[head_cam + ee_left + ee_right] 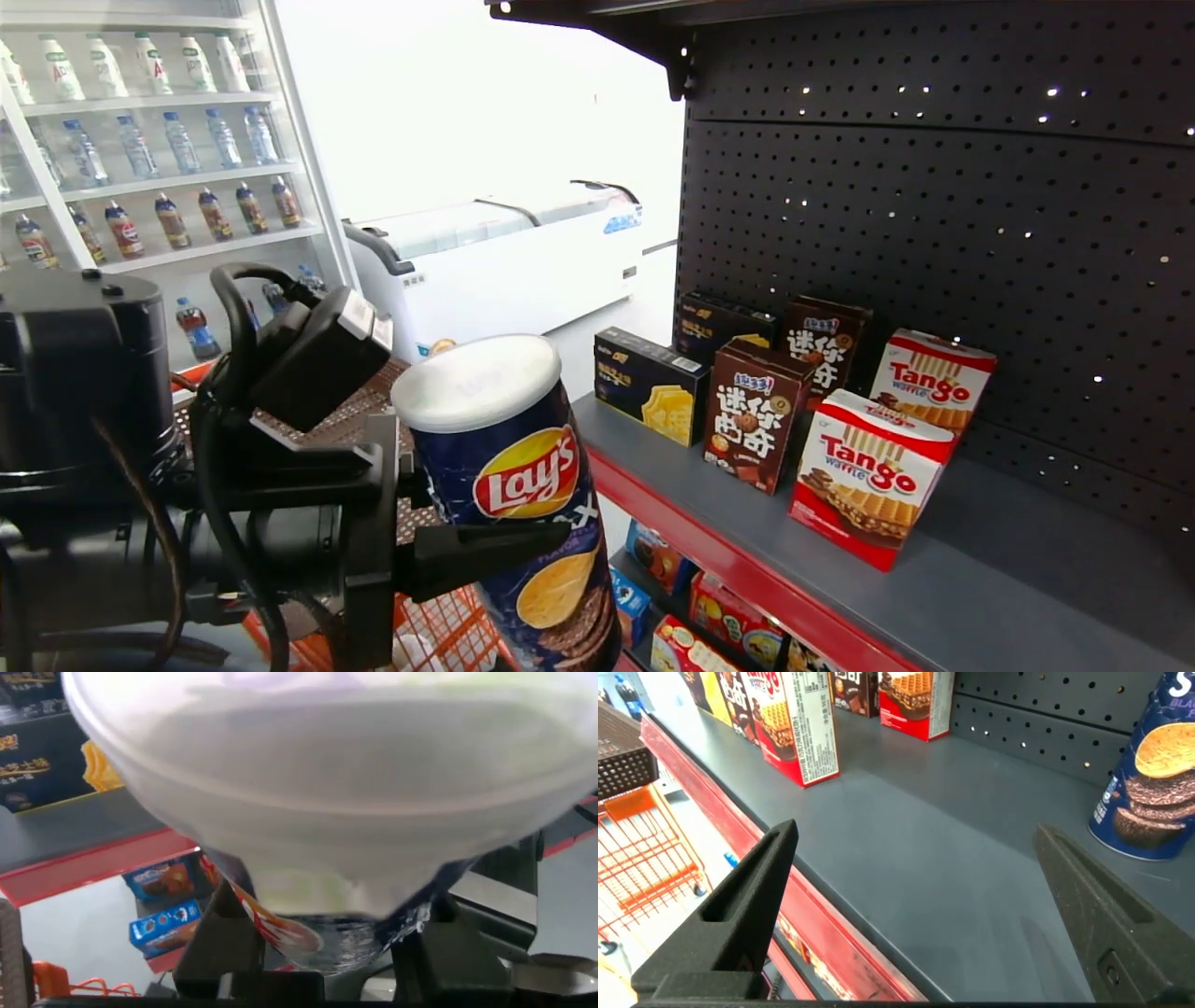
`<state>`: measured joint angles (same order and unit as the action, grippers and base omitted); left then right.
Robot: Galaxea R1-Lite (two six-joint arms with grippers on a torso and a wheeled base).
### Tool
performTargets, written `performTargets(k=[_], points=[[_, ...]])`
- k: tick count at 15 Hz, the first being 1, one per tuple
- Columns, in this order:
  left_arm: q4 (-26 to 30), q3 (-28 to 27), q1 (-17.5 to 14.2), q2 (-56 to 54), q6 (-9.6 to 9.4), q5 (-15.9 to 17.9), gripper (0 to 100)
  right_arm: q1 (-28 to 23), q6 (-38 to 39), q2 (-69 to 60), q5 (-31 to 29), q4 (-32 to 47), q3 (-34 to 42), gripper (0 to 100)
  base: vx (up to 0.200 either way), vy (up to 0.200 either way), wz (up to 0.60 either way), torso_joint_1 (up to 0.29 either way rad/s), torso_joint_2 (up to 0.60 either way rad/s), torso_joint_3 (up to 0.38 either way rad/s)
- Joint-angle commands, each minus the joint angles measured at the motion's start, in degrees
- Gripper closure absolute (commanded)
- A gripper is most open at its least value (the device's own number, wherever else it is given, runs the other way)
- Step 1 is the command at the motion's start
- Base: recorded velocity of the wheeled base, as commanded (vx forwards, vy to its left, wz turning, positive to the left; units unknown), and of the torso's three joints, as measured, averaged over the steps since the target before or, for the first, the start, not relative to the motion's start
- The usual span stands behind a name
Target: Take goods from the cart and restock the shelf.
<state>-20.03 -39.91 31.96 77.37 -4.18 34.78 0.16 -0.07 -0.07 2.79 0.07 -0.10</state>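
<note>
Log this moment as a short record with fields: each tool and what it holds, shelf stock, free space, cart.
left tool: shut on the chips can, held upright just off the shelf
right tool: open, empty, over bare shelf board
shelf stock: wafer boxes, brown biscuit boxes, dark box, second can, all upright
free space: grey board under the right tool
cart: orange wire, beside and below the shelf's red front edge
</note>
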Motion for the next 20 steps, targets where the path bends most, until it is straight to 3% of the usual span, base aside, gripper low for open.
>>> performTargets(k=[1, 4, 9, 20], points=[[0.08, 1.24, -0.06, -1.79, -0.04, 0.2, 100, 0.02, -0.01, 0.07, 0.02, 0.01, 0.01, 0, 0.0, 0.0, -0.6, 0.002, 0.0, 0.007], [-0.01, 0.98, 0.12, -1.88, -0.04, 0.55, 100, 0.02, -0.01, 0.07, 0.02, -0.07, 0.01, 0, 0.0, 0.0, -0.6, -0.006, 0.0, 0.005], [-0.01, 0.62, 4.69, -2.4, -0.04, 0.55, 100, 0.02, -0.01, 0.07, 0.02, 0.01, 0.01, 0, 0.0, 0.0, -0.6, 0.007, 0.0, 0.001], [-0.01, -1.05, 3.98, -1.08, -0.04, 0.46, 100, 0.02, 0.07, 0.07, -0.07, 0.01, 0.01, 0, 0.0, 0.0, -0.55, 0.002, 0.0, 0.0]])
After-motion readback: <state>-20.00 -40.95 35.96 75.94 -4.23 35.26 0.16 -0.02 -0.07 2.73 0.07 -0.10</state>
